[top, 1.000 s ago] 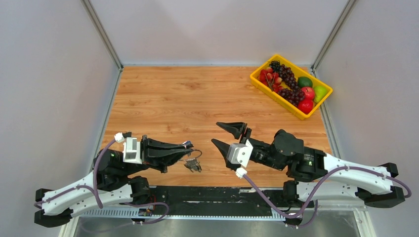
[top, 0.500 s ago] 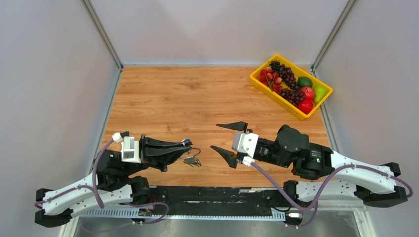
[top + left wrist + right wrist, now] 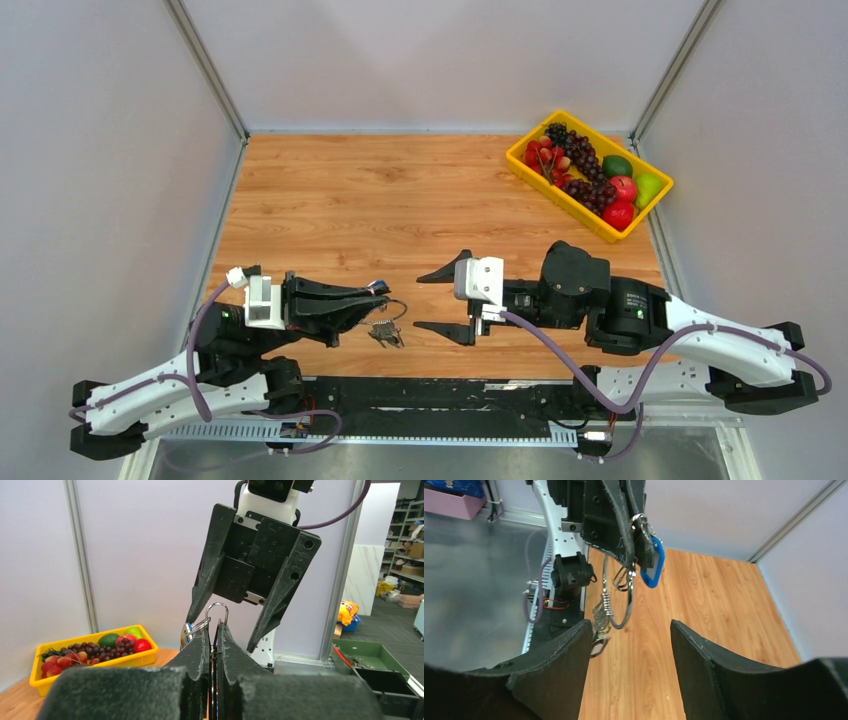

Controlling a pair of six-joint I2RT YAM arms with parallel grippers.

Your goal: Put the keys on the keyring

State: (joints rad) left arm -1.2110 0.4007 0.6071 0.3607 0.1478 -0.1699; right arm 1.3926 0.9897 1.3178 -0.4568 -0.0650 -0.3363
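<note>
Right, the left gripper (image 3: 214, 636) had its fingers (image 3: 199, 652) clenched hard on the keyring (image 3: 399, 305), the wire loop poking out past the tips toward 3 o'clock in the top view. From the right wrist camera the loop hung below those pinched fingers, a blue tag (image 3: 653, 564) beside it at 2 o'clock, and the keys (image 3: 598, 626) dangled in a small bunch at its 7 o'clock. From above, that bunch of keys (image 3: 386, 333) hung high over the table (image 3: 330, 200), near its 6 o'clock edge.

Facing it, the right gripper (image 3: 420, 302) stood released, jaws spread wide, one finger at 2 o'clock of the ring and the other at 4 o'clock, gripping nothing. It sat just beside the ring at 3 o'clock; I couldn't tell whether anything touched.

Further out, at 1 o'clock on the table, a yellow bin (image 3: 522, 166) lay at an angle, well apart from both arms. Inside were dark grapes (image 3: 582, 160), small red fruit (image 3: 540, 152) at its far end, a lime (image 3: 617, 165), a green apple (image 3: 650, 185) and red apples (image 3: 620, 200).
</note>
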